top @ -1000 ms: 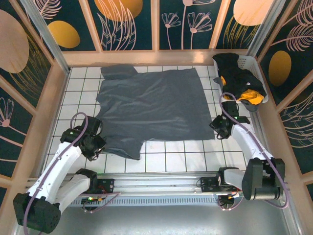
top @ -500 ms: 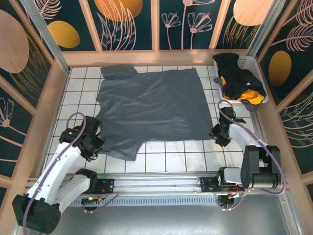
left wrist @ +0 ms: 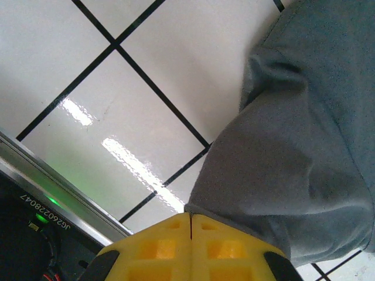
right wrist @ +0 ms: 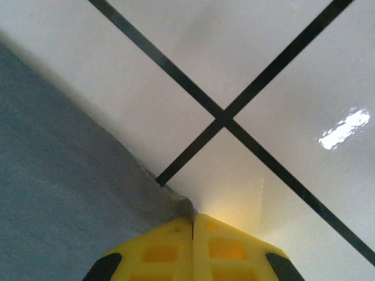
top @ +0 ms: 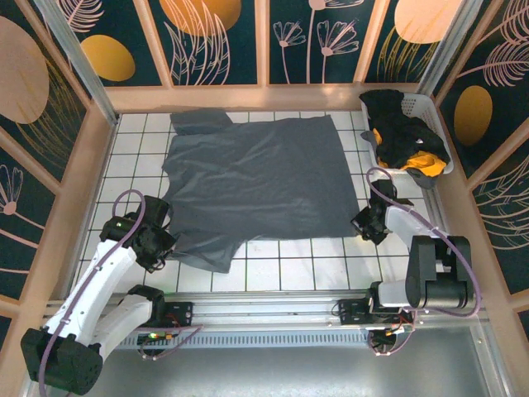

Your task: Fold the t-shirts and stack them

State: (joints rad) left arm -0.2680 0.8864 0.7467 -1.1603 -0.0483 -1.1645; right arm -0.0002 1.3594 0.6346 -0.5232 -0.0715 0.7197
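slate-grey t-shirt (top: 256,178): lies spread flat across the middle of the tiled worktop (top: 314,269), hem to the right, sleeves to the left. black and orange-yellow t-shirts (top: 401,128): wait heaped in the white laundry basket (top: 440,141) at the far right corner. left pincer (left wrist: 190,216): sits low at the near left, tips pressed together on the edge of the near sleeve. right pincer (right wrist: 193,218): sits low at the near right, tips together right at the hem corner, seemingly pinching it. looks like the start of the first fold, with both near corners gripped. next calls for raising both ends together, carrying the near edge over toward the far edge, keeping the cloth taut between the arms, then laying it down square. risks losing the thin right corner if that pinch is shallow.
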